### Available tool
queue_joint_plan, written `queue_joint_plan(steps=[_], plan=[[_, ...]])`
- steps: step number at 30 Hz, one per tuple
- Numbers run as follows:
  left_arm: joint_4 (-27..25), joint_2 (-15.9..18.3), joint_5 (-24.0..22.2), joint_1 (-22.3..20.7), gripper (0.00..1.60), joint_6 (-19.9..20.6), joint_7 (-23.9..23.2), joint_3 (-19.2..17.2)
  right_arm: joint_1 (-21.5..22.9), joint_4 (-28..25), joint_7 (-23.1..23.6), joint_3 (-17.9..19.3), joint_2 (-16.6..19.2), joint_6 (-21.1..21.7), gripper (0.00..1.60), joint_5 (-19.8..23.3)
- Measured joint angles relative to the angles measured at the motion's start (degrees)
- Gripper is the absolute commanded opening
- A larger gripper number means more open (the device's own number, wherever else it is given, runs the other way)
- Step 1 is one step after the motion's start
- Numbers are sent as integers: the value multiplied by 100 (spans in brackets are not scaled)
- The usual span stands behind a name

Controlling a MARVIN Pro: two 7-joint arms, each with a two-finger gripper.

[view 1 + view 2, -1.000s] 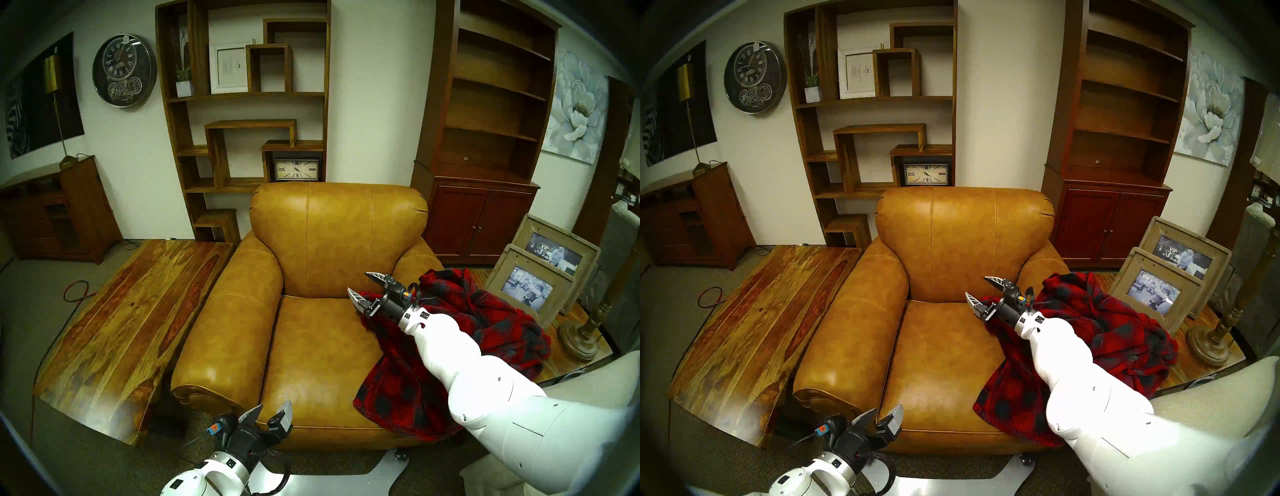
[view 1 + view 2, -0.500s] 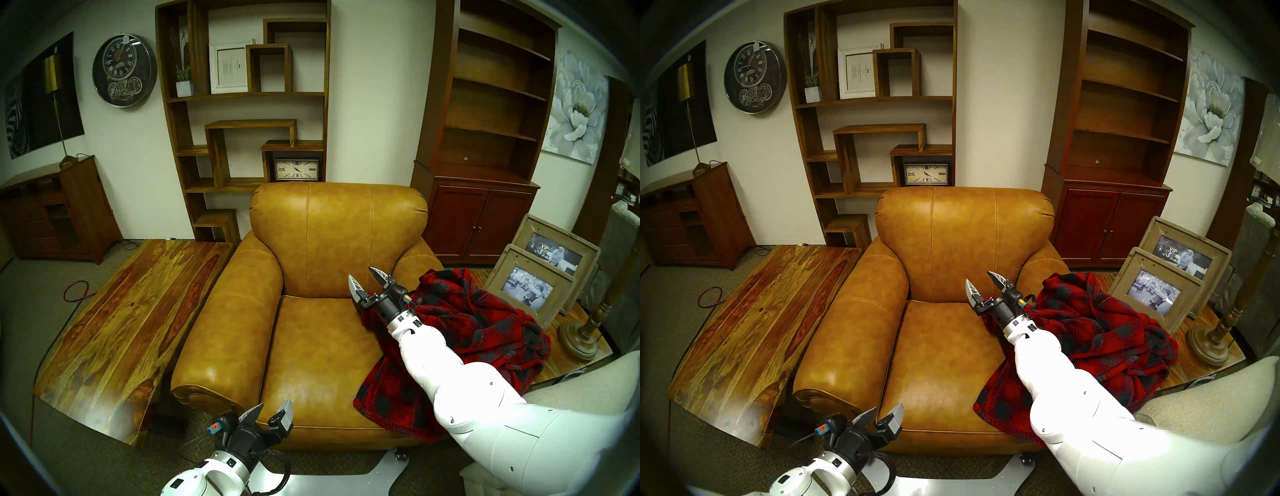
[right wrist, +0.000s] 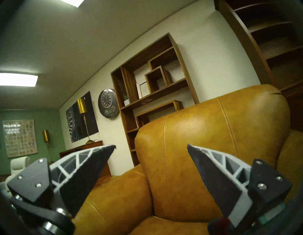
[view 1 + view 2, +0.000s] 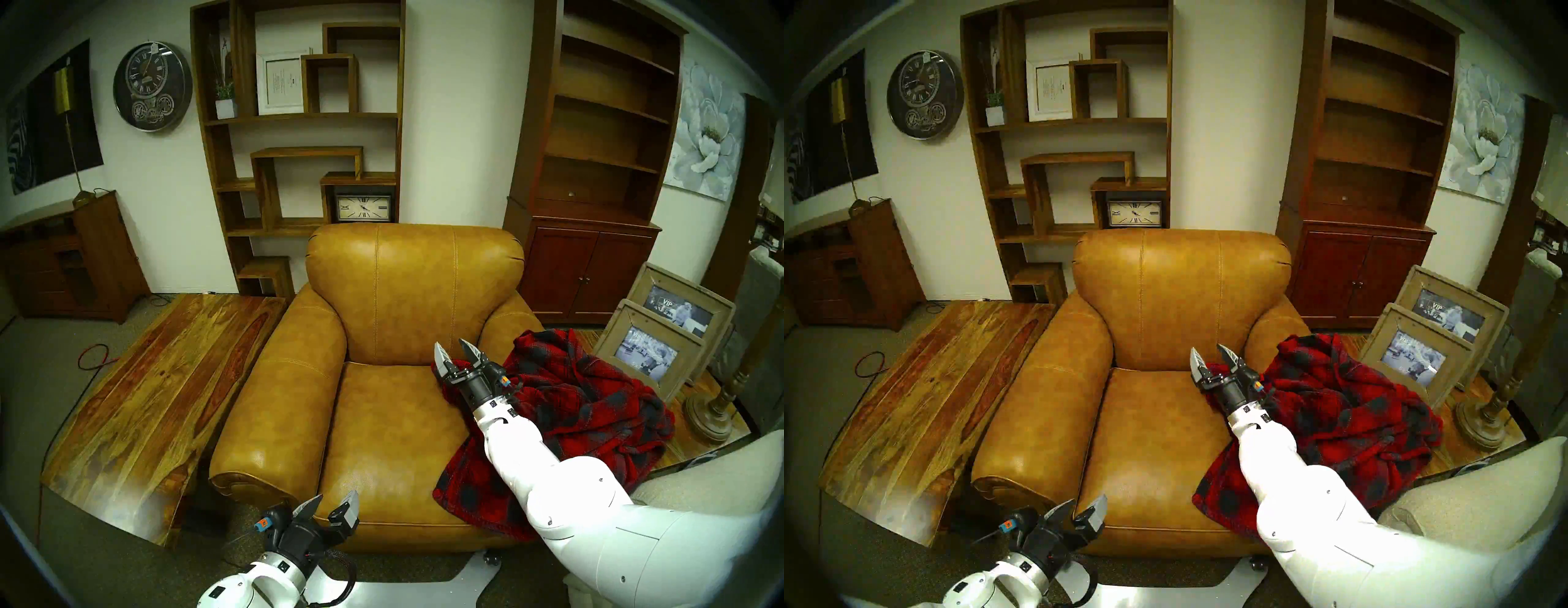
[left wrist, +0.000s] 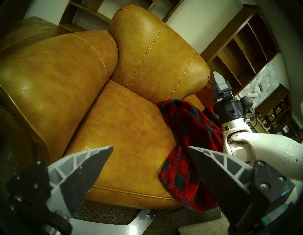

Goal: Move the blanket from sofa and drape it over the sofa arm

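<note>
The red and dark grey plaid blanket [image 4: 594, 399] lies heaped over the right sofa arm [image 4: 509, 320], with a flap hanging onto the seat's right side. It also shows in the right head view [image 4: 1348, 403] and the left wrist view [image 5: 185, 128]. The tan leather sofa [image 4: 394, 433] has most of its seat bare. My right gripper [image 4: 452, 344] is open and empty, just above the blanket's inner edge, tips pointing up at the backrest [image 3: 205, 147]. My left gripper [image 4: 335, 496] is open and empty, low at the seat's front left corner.
A long wooden table [image 4: 161, 403] stands left of the sofa. Two framed pictures [image 4: 649, 352] and a lamp base [image 4: 712, 416] stand right of the blanket. A beige sofa or armchair is at the near right. Shelves [image 4: 297, 127] and a cabinet [image 4: 589, 271] line the back wall.
My right wrist has turned, so the open gripper now points up and back instead of left. The blanket and my left arm have not moved.
</note>
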Motion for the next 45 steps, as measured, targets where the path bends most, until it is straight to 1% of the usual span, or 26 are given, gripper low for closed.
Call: queue_joint_plan(steps=[4,10,16,25,35,41,45], plan=[[2,-1,0,-4,160,0,-1,5,-204,72,125,183,-88,65,160,142],[5,-1,0,-9,160,0,-2,11,-375,54,195,400,-183,116,160,332],[9,-1,0,-14,160,0,-2,17,-552,70,274,521,-259,229,160,420],[14,-2,0,-21,160,0,-3,25,-1117,181,469,718,-308,390,160,499],[17,-2,0,-28,160,0,-3,31,-1555,-50,432,901,-185,320,160,579],[19,-3,-1,-32,160,0,-3,35,-1753,-262,307,932,-128,193,160,604],[19,-3,-1,-34,160,0,-3,38,-1792,-425,201,891,-145,90,160,617]])
